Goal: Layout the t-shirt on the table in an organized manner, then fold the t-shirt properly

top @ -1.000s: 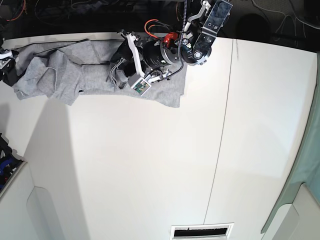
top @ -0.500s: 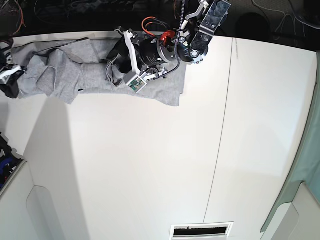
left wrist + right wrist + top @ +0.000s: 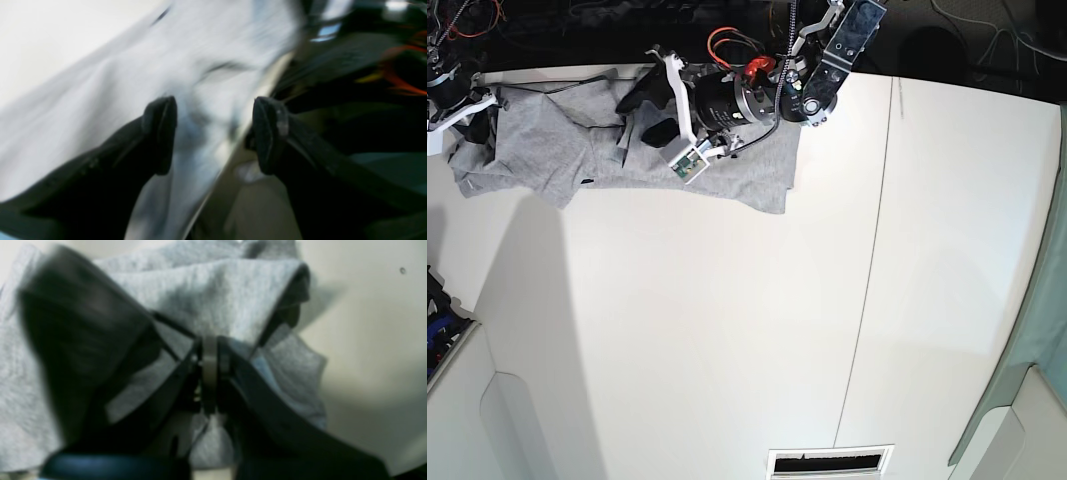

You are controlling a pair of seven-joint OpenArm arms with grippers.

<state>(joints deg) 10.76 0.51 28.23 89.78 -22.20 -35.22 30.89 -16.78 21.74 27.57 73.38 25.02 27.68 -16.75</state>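
Blurred wrist views (bright overhead)

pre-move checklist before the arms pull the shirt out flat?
1. Right hand shut on the t-shirt: ok, grey fabric pinched between the tips.
2. Left hand holding fabric: not ok, jaws apart, cloth only lies between them.
3. Shirt laid flat: not ok, bunched and creased along the far edge of the table.
4. Room to spread: ok, the near tabletop is bare.
5. Lettering side up or down: cannot tell, no print shows.
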